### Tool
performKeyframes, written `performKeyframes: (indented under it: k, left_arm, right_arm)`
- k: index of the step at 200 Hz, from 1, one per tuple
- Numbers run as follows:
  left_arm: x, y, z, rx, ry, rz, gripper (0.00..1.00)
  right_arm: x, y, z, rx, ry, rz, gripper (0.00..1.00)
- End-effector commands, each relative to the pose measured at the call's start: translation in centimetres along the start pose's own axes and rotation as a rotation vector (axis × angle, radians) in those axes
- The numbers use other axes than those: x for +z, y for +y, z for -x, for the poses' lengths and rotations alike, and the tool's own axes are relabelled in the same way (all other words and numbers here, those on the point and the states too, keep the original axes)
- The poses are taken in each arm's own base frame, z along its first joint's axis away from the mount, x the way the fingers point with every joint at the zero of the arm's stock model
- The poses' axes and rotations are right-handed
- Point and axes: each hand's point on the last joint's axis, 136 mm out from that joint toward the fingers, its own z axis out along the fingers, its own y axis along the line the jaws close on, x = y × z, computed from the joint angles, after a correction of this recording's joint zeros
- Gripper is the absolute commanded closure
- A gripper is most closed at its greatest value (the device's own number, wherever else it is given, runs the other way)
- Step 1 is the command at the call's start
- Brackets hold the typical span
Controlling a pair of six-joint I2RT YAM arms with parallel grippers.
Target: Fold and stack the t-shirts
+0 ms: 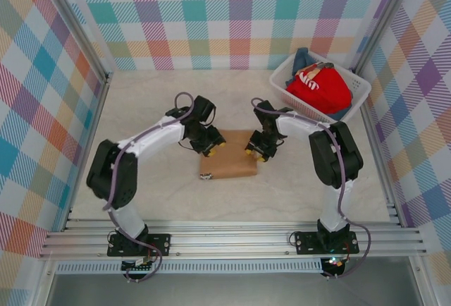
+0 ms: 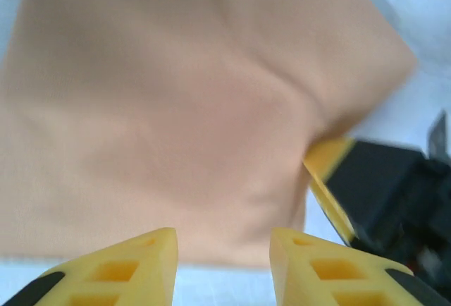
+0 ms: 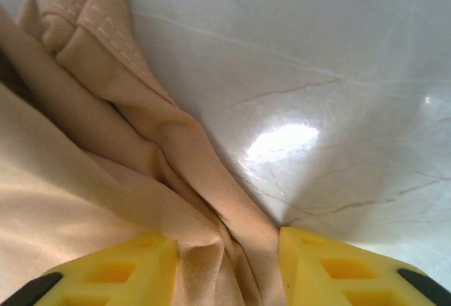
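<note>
White lattice basket (image 1: 354, 98) in the far right corner holds the red shirt (image 1: 320, 89) and blue shirt (image 1: 303, 58), well apart from the folded tan shirt (image 1: 229, 166) mid-table, where both my arms bend inward, left gripper (image 1: 213, 148) spread over its far left corner, right gripper (image 3: 229, 239) spread astride a bunched fold at its right edge.

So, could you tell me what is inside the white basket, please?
The white basket holds a red t-shirt with white lettering on top, with blue cloth peeking out behind it. Anything beneath the red one is covered.
</note>
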Motion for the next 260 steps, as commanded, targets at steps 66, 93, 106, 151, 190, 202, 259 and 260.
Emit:
performKeyframes:
  k: [66,93,106,151,190,202,259,260]
  left_arm:
    - [-4.8,8.5,-0.3,-0.18,-0.14,0.059,0.61]
    - [-4.5,10.2,2.2,-0.17,-0.123,0.047,0.6]
    - [-3.4,10.0,2.5,-0.163,-0.062,0.019,0.6]
    - [-2.2,9.4,0.8,-0.134,0.009,0.033,0.59]
    - [-4.1,10.1,0.5,-0.125,-0.033,0.047,0.59]
    - [-5.0,10.2,0.4,-0.112,-0.052,0.055,0.59]
    - [-8.3,11.5,0.0,-0.122,-0.152,0.072,0.59]
    - [-8.4,11.5,0.0,-0.122,-0.153,0.072,0.59]
  right_arm:
    - [-6.0,1.2,-4.7,-0.169,-0.028,0.109,0.47]
    - [-6.7,2.6,-6.9,-0.263,-0.056,0.085,0.48]
    - [-5.8,1.7,-6.9,-0.235,-0.059,0.047,0.49]
    - [-2.6,0.0,-3.6,-0.235,-0.08,-0.045,0.48]
    - [0.8,1.0,-2.5,-0.29,-0.015,-0.059,0.47]
    - [1.8,1.6,-2.7,-0.277,0.016,-0.028,0.52]
    - [5.3,8.6,-3.9,-0.276,0.088,0.119,0.96]
    - [5.5,8.8,-3.8,-0.273,0.089,0.122,0.96]
